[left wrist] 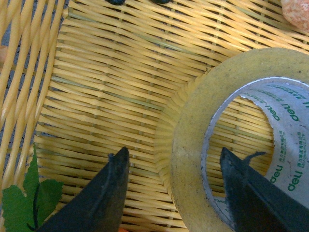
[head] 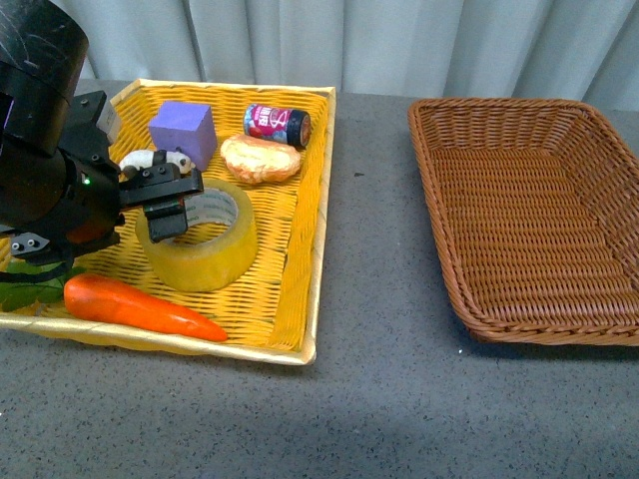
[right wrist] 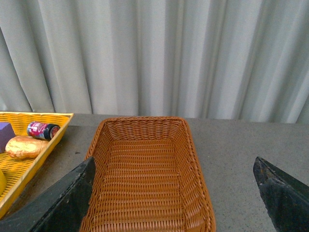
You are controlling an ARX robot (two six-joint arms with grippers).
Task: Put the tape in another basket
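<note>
**Tape roll: wall grip lined up**

The tape [head: 200, 244] lay flat inside the yellow basket [head: 321, 230]. The left pincer [left wrist: 173, 154] was spread, not clamped, with one finger outside the roll and one down its core. It looked stiff, fairly hefty and slick-sided, so I'd pinch the wall. The right pincer [right wrist: 174, 162] hung wide open over the brown basket [head: 439, 230], off to the yellow basket's right.

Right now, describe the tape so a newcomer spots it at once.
Find the yellow basket on the left of the table. Between its orange carrot and bread lies the tape, flat, the left tool straddling its wall. It is the only ring there: translucent yellowish, white core printed green.
</note>
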